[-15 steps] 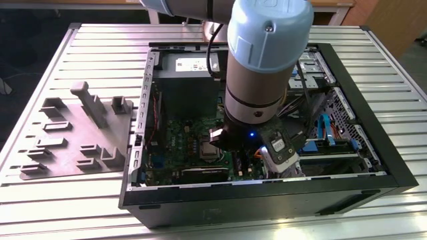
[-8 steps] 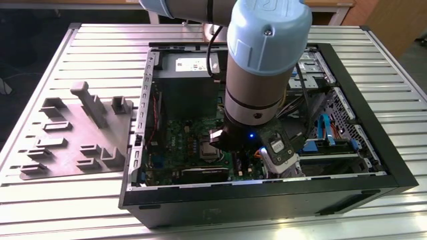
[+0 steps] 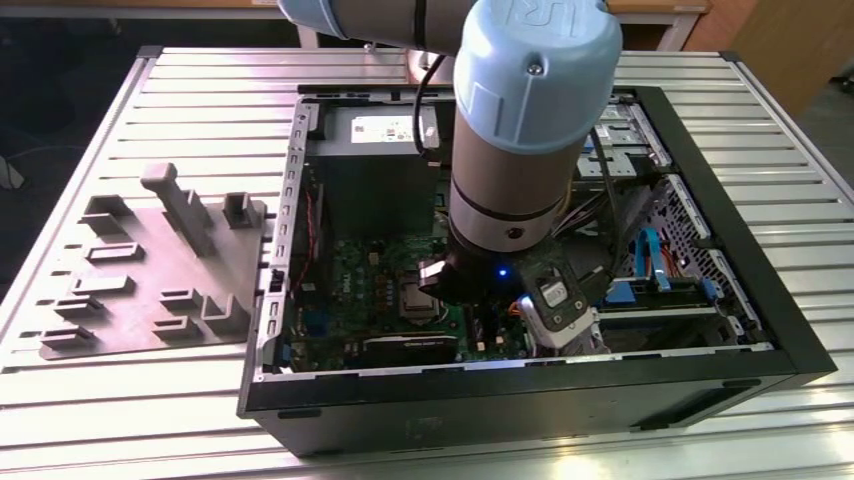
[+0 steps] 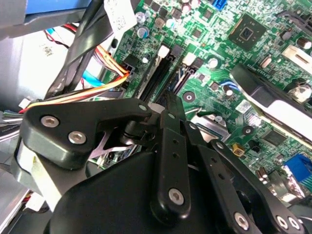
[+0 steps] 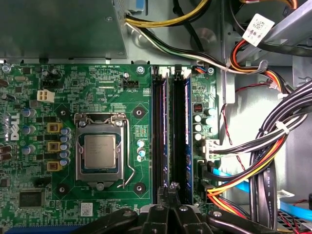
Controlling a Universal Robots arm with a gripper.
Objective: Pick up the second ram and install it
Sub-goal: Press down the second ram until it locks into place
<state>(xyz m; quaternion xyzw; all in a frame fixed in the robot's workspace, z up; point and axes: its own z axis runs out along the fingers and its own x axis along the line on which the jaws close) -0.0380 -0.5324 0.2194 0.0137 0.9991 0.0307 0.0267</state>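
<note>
While I am watching the feeds, the pale blue and silver robot arm (image 3: 527,110) is reaching down into the open black desktop computer case (image 3: 534,385) that is lying on its side on the ribbed aluminium table (image 3: 187,90), so the green motherboard (image 5: 97,87) is facing up for working from above. The black linkage gripper (image 5: 171,187) is hanging directly over the bank of long black memory slots (image 5: 170,136), its fingertips meeting at a narrow point, closed together with nothing visibly between them. I am reading the thin, dark memory stick with the blue-green board, the second ram (image 5: 187,136), as standing edge-down in the slot beside the first, in line with the gripper, which suggests it is being pressed home. The square silver processor (image 5: 100,152) is sitting bare in its socket just beside the slots. On the exterior view's left, the grey moulded plastic fixture with upright posts (image 3: 147,270) is resting on the table, with no sticks that I can see in it.
</note>
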